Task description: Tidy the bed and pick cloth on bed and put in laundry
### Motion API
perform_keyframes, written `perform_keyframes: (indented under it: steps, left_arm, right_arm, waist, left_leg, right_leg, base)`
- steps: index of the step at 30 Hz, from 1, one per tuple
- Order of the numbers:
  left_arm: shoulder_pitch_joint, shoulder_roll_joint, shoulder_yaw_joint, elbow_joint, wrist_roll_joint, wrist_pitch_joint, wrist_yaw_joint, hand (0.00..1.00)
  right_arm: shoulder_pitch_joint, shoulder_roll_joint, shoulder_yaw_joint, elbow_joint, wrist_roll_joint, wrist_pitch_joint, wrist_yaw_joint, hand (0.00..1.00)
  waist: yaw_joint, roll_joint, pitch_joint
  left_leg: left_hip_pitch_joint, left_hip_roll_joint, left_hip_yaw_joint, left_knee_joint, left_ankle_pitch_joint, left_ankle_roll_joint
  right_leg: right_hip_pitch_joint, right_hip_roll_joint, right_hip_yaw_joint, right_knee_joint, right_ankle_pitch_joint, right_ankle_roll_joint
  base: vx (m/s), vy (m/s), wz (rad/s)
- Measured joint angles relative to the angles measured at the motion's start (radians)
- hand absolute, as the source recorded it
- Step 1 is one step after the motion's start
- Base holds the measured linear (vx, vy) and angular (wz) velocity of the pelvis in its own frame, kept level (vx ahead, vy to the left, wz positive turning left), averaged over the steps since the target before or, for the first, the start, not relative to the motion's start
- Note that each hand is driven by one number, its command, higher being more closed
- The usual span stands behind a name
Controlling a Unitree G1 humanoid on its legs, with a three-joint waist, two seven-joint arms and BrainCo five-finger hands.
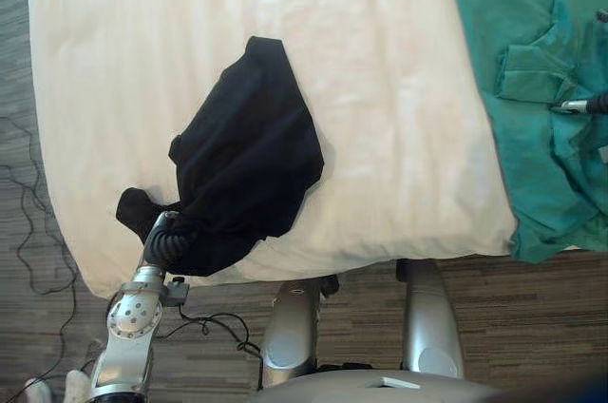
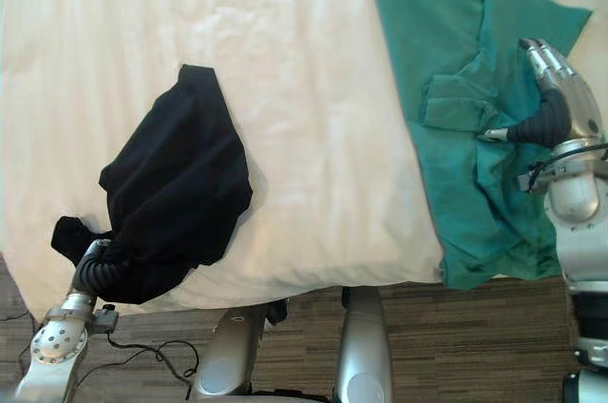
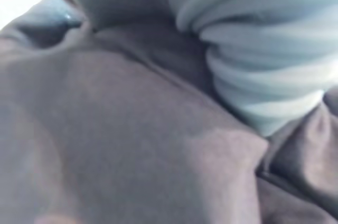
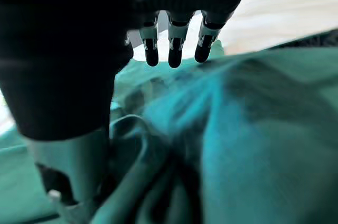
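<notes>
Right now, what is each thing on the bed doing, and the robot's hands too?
bed: white cover, lightly wrinkled.
black cloth: crumpled at the near edge.
green cloth: rumpled, not yet picked up.
left hand: closed on the black cloth.
right hand: open, over the green cloth.

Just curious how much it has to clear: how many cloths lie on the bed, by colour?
Black cloth: 1
Green cloth: 1
Total: 2
</notes>
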Motion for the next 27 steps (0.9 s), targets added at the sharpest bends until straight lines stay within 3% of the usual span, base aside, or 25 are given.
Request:
perform_keyframes:
  steps: [6, 7, 13, 16, 22, 27]
  left_arm:
    - [-0.005, 0.008, 0.010, 0.022, -0.036, -0.003, 0.000, 1.00]
    - [-0.007, 0.011, 0.014, 0.036, -0.043, -0.007, 0.000, 1.00]
    - [-0.063, 0.022, 0.016, 0.097, -0.053, -0.007, -0.022, 1.00]
    - [-0.096, 0.015, 0.015, 0.135, -0.053, -0.005, -0.022, 1.00]
    - [-0.125, -0.024, 0.017, 0.195, -0.053, 0.024, -0.020, 1.00]
    - [-0.125, -0.076, 0.019, 0.282, -0.032, 0.047, -0.015, 1.00]
  right_arm:
    - [-0.101, 0.001, 0.049, 0.064, 0.054, -0.024, -0.009, 0.00]
    - [-0.116, 0.002, 0.078, 0.085, 0.072, -0.032, -0.008, 1.00]
    - [-0.181, 0.026, 0.115, 0.175, 0.100, -0.058, 0.000, 1.00]
    - [-0.192, 0.080, 0.114, 0.214, 0.110, -0.058, -0.002, 1.00]
    - [-0.099, 0.241, 0.110, 0.244, 0.111, -0.055, -0.012, 1.00]
    - [0.073, 0.430, 0.123, 0.256, 0.092, -0.038, -0.011, 1.00]
  waist:
    - [-0.012, 0.012, 0.007]
    - [-0.020, 0.014, 0.008]
    - [-0.022, 0.016, 0.007]
    - [-0.022, 0.016, 0.007]
    - [-0.026, 0.002, -0.023]
    - [-0.020, -0.039, -0.129]
  left_leg:
    - [-0.023, -0.008, 0.002, -0.034, 0.027, -0.003]
    - [-0.024, -0.008, 0.001, -0.033, 0.027, -0.003]
    - [-0.015, -0.008, -0.005, -0.035, 0.035, -0.006]
    - [0.020, -0.008, -0.018, -0.054, 0.044, -0.014]
    - [0.124, 0.007, -0.056, -0.089, 0.061, -0.028]
    - [0.220, 0.018, -0.072, -0.120, 0.058, -0.041]
  right_leg:
    - [-0.048, -0.001, 0.005, 0.014, 0.000, 0.000]
    - [-0.049, -0.001, 0.004, 0.015, 0.000, 0.000]
    - [-0.041, -0.004, 0.001, 0.026, 0.000, 0.000]
    - [-0.007, -0.004, -0.013, 0.026, -0.003, -0.006]
    - [0.111, 0.006, -0.064, 0.006, -0.020, -0.022]
    - [0.214, 0.016, -0.093, -0.005, -0.054, -0.025]
  base:
    - [0.03, -0.043, 0.02]
    - [0.03, -0.045, 0.02]
    - [0.01, -0.020, 0.03]
    - [0.02, -0.049, 0.08]
    - [0.07, -0.039, 0.11]
    - [0.12, -0.031, 0.08]
